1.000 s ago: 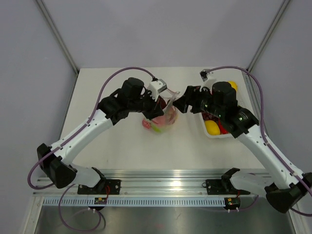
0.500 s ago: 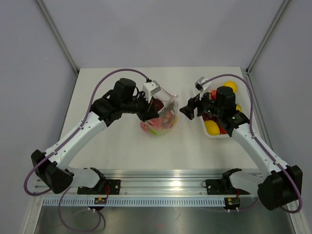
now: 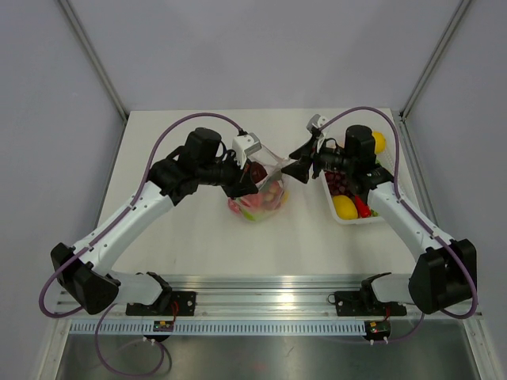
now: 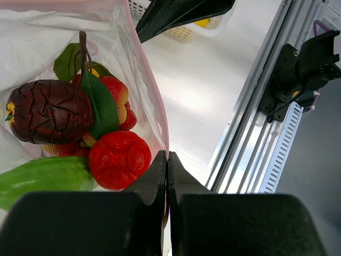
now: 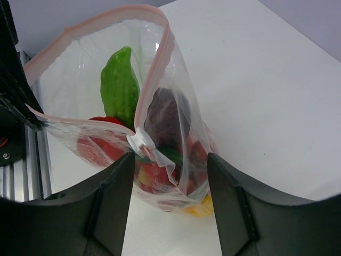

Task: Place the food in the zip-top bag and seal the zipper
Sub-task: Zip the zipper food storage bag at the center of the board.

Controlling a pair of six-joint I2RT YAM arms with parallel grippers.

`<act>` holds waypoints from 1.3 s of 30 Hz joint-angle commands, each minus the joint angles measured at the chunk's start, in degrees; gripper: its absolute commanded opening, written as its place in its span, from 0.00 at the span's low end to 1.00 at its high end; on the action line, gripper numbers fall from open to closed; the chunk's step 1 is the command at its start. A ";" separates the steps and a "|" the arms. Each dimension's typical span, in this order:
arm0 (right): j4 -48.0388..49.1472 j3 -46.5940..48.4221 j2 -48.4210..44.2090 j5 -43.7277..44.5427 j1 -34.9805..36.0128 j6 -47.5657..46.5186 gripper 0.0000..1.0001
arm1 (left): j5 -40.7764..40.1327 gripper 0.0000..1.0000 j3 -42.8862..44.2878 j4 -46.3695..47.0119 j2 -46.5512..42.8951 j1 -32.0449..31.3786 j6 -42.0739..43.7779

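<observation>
The zip-top bag (image 3: 265, 192) hangs mouth-up at mid table, held by my left gripper (image 3: 247, 176). In the left wrist view that gripper (image 4: 168, 158) is shut on the bag's pink edge. Food sits inside: a dark purple fruit (image 4: 48, 112), a red one (image 4: 118, 159), a green vegetable (image 5: 120, 85) and strawberries. The pink zipper (image 5: 160, 48) stands apart, with its white slider (image 5: 139, 143) at the near end. My right gripper (image 5: 170, 170) is open, its fingers either side of the bag's slider end. More food, a yellow lemon (image 3: 344, 207) among it, lies in the tray.
The white tray (image 3: 352, 222) stands at the right, under my right arm, with another yellow fruit (image 3: 379, 141) at its far end. The aluminium rail (image 3: 269, 302) runs along the near table edge.
My right gripper has turned beside the bag's slider end, and its jaws have narrowed a little. The left gripper kept its hold and shifted slightly left.
</observation>
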 commanded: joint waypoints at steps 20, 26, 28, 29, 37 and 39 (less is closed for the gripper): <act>3.81 5.29 0.83 -7.49 -0.05 3.54 0.00 | 1.50 0.15 6.52 -2.06 0.89 0.58 1.84; 7.51 2.57 -2.24 -7.67 -0.05 6.18 0.00 | -5.27 0.73 15.66 -7.35 1.51 0.67 5.09; 8.48 1.25 -3.56 -7.32 0.04 6.62 0.00 | -7.12 0.78 18.04 -7.44 2.03 0.67 5.88; 8.65 0.90 -4.00 -7.32 -0.05 7.14 0.00 | -7.30 0.78 20.04 -7.44 2.30 0.67 6.40; 10.76 -2.62 -7.08 -6.53 0.04 8.56 0.00 | 6.53 0.63 20.95 1.67 5.55 0.58 17.20; 11.03 -2.97 -7.34 -6.35 0.04 10.03 0.00 | 9.21 0.64 18.76 5.02 5.64 0.41 17.75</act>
